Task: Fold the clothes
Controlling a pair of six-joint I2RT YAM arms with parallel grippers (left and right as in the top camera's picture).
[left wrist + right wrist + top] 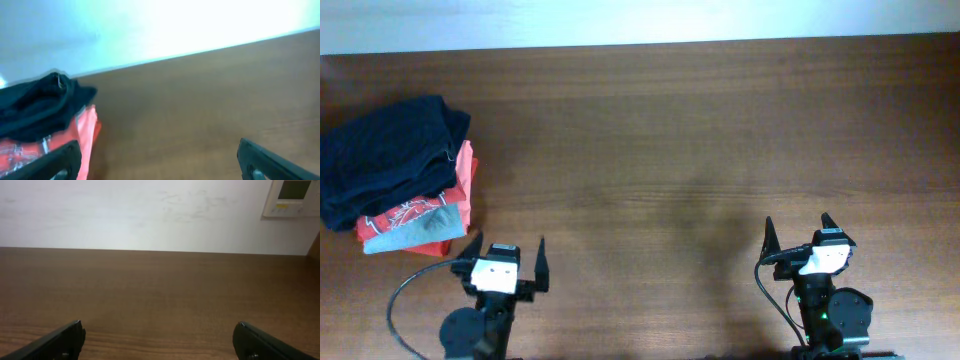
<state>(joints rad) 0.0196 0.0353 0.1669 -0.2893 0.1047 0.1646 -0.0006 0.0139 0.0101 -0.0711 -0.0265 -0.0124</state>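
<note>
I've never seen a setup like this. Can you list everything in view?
table: one, brown wood, fills the overhead view.
dark garment: one, black or navy, top of the pile at the table's left.
red garment: one, red with white print and grey patch, under the dark one.
wall: one, white, behind the table.
wall panel: one, white, on the wall.
left gripper: one, black and white, near edge, open, empty.
right gripper: one, likewise.

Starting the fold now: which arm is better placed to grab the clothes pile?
Left. The open left gripper sits just beside the clothes pile; the right gripper, also open, is far across the table.
</note>
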